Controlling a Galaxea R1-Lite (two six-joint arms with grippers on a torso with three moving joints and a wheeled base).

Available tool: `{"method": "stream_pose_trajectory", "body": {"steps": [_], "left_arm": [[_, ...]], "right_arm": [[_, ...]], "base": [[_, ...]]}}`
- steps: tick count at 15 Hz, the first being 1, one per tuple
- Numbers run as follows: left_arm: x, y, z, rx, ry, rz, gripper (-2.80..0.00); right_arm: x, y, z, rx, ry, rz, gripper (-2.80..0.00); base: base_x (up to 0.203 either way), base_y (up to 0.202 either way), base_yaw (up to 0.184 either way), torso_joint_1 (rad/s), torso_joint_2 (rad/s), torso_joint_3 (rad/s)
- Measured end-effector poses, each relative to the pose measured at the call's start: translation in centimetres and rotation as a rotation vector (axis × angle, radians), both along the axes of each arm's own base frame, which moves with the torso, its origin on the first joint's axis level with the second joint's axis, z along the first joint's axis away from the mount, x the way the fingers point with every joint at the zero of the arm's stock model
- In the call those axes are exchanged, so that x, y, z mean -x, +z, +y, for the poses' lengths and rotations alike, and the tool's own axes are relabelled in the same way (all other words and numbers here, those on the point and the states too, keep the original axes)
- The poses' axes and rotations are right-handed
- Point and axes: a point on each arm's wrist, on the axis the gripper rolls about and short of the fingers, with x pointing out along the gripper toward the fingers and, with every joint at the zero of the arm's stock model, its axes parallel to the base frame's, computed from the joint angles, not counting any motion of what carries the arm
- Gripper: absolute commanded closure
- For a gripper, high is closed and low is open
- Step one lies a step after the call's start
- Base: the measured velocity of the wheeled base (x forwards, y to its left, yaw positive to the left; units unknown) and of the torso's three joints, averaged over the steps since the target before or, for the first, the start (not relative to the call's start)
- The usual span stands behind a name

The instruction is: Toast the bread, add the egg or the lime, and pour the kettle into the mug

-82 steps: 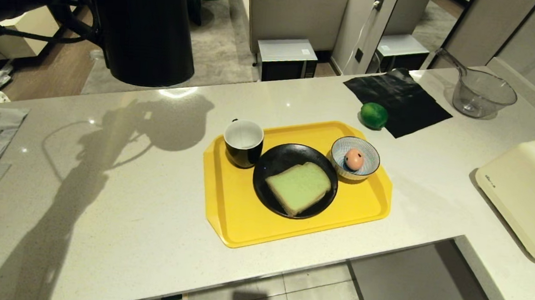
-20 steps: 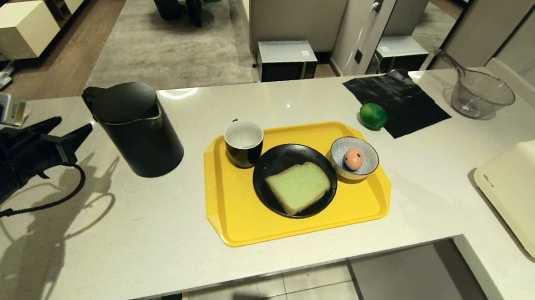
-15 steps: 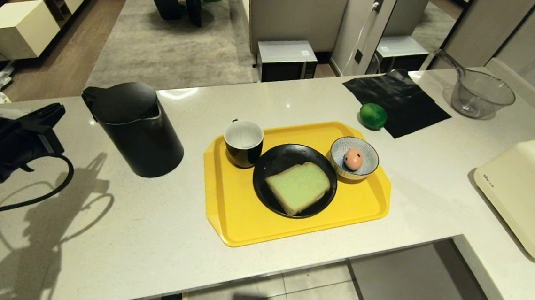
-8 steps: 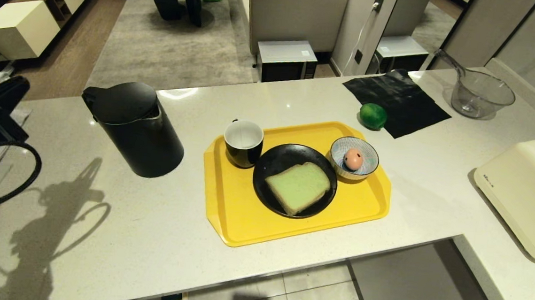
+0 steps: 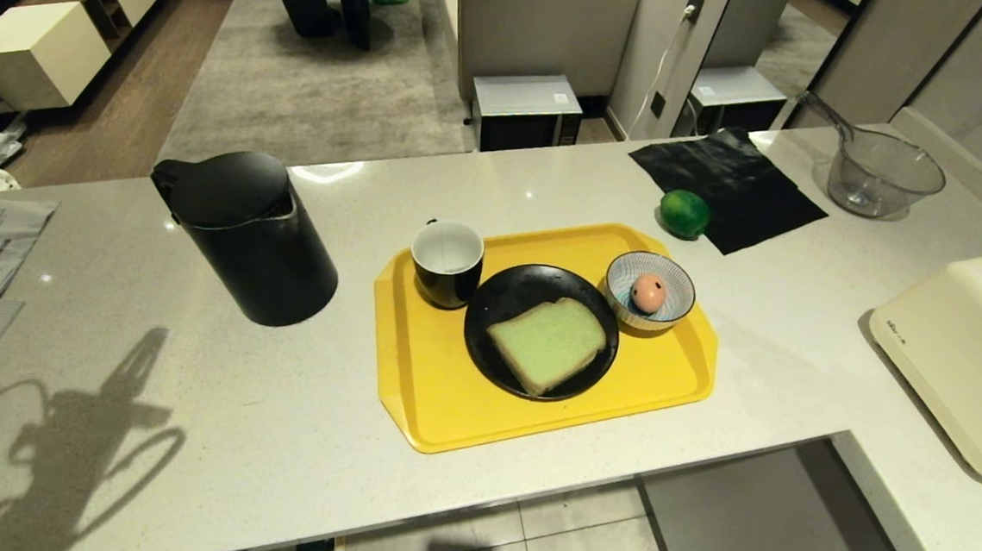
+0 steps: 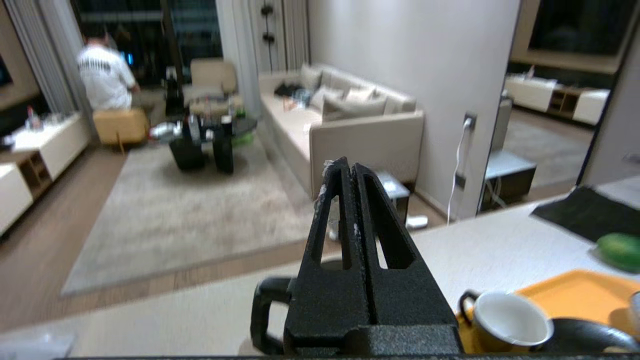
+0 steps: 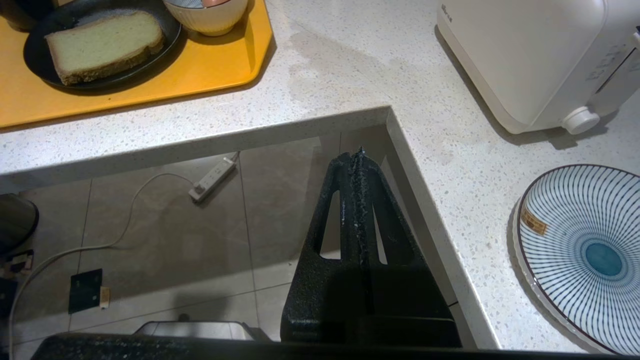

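The kettle (image 5: 245,237) is seen upright on the surface (image 5: 274,416), beside the yellow tray (image 5: 439,393) carrying the mug (image 5: 447,263), the bread (image 5: 548,343) and the egg (image 5: 649,292). The lime (image 5: 685,212) lies beyond. Both the left end effector (image 6: 347,170) and the right end effector (image 7: 357,155) are clenched, empty (nothing held). Any return swing by the left arm could topple the kettle onto the tray.

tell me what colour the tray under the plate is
Bright yellow tray; clearest in the head view.
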Motion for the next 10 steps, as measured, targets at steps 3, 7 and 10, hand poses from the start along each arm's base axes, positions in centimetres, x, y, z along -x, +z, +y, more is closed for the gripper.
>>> {"method": "stream_pose_trajectory", "body": {"steps": [3, 7, 10], "left_arm": [[4.6, 0.3, -1.6, -0.004, -0.02, -0.041, 0.0], [10.5, -1.0, -2.6, -0.004, 0.003, -0.053, 0.0], [14.2, -3.0, -2.7, -0.027, 0.029, -0.034, 0.0]], "right_arm": [[0.0, 0.0, 0.0, 0.0, 0.0, 0.0, 0.0], [0.0, 0.0, 0.0, 0.0, 0.0, 0.0, 0.0], [0.0, 0.0, 0.0, 0.0, 0.0, 0.0, 0.0]], "base": [[0.0, 0.0, 0.0, 0.0, 0.0, 0.0], [0.0, 0.0, 0.0, 0.0, 0.0, 0.0], [0.0, 0.0, 0.0, 0.0, 0.0, 0.0]]}}
